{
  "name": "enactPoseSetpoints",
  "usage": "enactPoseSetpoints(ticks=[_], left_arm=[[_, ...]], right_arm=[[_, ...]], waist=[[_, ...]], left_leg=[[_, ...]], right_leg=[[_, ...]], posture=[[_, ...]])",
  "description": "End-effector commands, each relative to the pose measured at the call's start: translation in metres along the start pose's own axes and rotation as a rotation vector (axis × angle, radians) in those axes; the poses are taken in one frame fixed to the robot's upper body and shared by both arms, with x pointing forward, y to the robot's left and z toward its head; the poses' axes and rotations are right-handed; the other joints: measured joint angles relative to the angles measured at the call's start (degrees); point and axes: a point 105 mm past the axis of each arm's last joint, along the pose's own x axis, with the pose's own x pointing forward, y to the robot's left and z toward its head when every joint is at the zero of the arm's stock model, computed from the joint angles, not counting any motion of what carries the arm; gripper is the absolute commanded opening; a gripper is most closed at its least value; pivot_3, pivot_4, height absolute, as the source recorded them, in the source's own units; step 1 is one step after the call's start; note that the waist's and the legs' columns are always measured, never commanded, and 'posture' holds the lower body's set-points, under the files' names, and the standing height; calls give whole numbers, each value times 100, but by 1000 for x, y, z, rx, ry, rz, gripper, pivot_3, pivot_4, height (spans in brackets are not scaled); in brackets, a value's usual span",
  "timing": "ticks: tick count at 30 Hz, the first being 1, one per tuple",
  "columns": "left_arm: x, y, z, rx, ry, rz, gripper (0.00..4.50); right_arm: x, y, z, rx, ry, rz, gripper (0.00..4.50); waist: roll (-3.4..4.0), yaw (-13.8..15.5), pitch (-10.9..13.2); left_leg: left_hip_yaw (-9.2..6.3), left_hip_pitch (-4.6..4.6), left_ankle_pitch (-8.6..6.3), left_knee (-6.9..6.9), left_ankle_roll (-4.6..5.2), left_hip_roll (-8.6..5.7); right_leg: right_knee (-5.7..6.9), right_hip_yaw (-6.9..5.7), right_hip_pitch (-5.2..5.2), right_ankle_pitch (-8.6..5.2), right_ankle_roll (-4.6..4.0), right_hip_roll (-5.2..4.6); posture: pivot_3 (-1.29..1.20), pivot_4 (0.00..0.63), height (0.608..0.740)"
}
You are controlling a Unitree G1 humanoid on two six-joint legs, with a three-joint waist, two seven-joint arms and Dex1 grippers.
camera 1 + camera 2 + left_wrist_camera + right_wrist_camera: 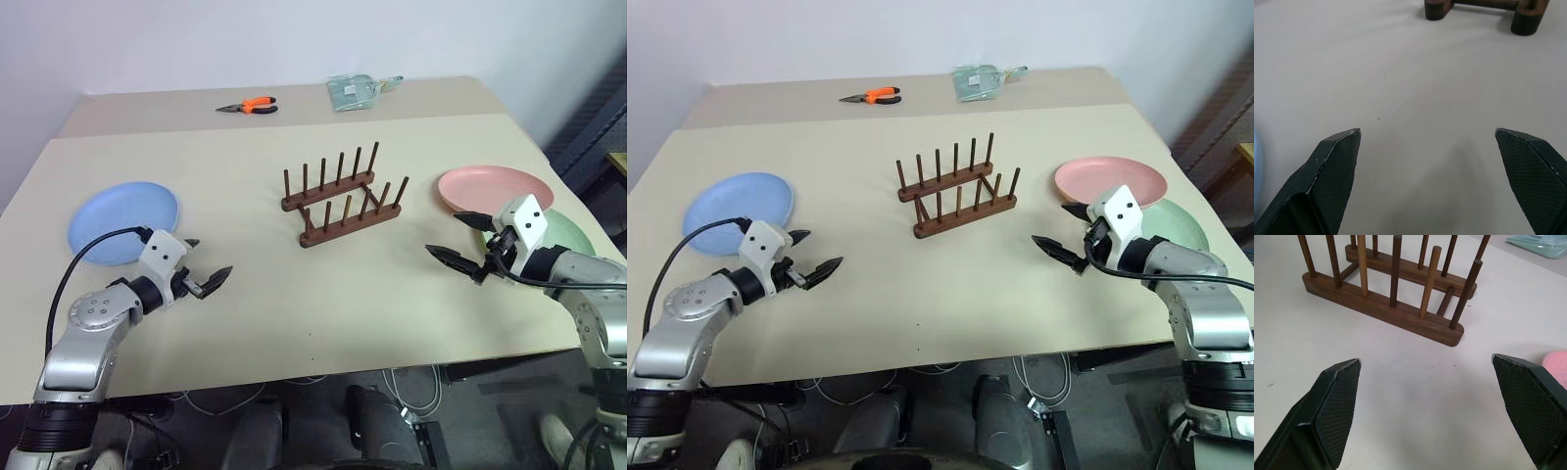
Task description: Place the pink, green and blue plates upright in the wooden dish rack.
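Rack empty, all three plates flat on the tabletop [294, 294].
Left tool [209, 262] and right tool [458, 238] spread wide, holding nothing. Pink plate [485, 186] overlaps green plate [568, 232] at right; blue plate [122, 220] at left. Dark wooden dish rack [341, 196] central. Likely best: pinch a rim, tilt upright, lower between pegs.

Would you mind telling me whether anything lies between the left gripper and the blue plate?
Nothing visible does: the open left gripper sits just beside the blue plate, with bare table between them.
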Motion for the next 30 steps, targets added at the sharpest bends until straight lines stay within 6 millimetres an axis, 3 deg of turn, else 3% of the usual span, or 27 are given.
enactPoseSetpoints(ticks=[1, 6, 9, 14, 18, 25, 28, 30], left_arm=[[-1, 5, 10, 25, -41, 18, 4500], [10, -11, 17, 12, -73, -50, 4500], [26, -30, 21, 30, -79, -145, 4500], [65, -63, 31, 57, -87, -307, 4500], [103, -75, 39, 115, -82, -360, 4500], [141, -94, 47, 118, -71, -466, 4500], [155, -96, 53, 83, -67, -450, 3663], [157, -97, 55, 75, -76, -453, 2718]], right_arm=[[4, -5, 13, -49, -42, -19, 4388], [11, -4, 17, -61, -56, -15, 4388], [14, 12, 20, -5, -61, 58, 4388], [18, 47, 22, 2, -55, 115, 4388], [20, 74, 19, 12, -63, 121, 4388], [23, 92, 16, 26, -80, 79, 4388], [22, 90, 13, 21, -78, 54, 4500], [21, 87, 12, 15, -74, 38, 4500]], waist=[[0, -2, 0], [0, 14, 0], [-1, 29, 0], [-5, 18, -2], [-6, 42, -3], [-8, 18, -4], [-9, 44, -4], [-10, 40, -5]], left_leg=[[0, 0, 0, 0, 0, 0], [0, 0, 0, -1, 0, 0], [-2, -3, 0, 4, -1, -3], [-4, -2, 0, 5, 0, -4], [-6, -2, 1, 10, 0, -7], [-8, -2, 0, 8, 0, -9], [-7, -2, 0, 10, 0, -10], [-8, -2, 0, 13, 0, -12]], right_leg=[[0, 0, 0, 0, 0, 0], [1, 0, 0, 0, 0, 0], [0, 0, 2, 1, 0, -1], [2, -1, 3, 2, 0, 0], [2, -2, 4, 10, 16, 1], [3, -3, 4, 12, 20, 0], [2, -3, 6, 11, 22, -1], [-1, -3, 11, 5, 33, -2]], posture=[[0, 150, 740], [0, 150, 740], [0, 150, 740], [0, 150, 740], [0, 150, 740], [0, 150, 740], [0, 150, 740], [0, 150, 740]])
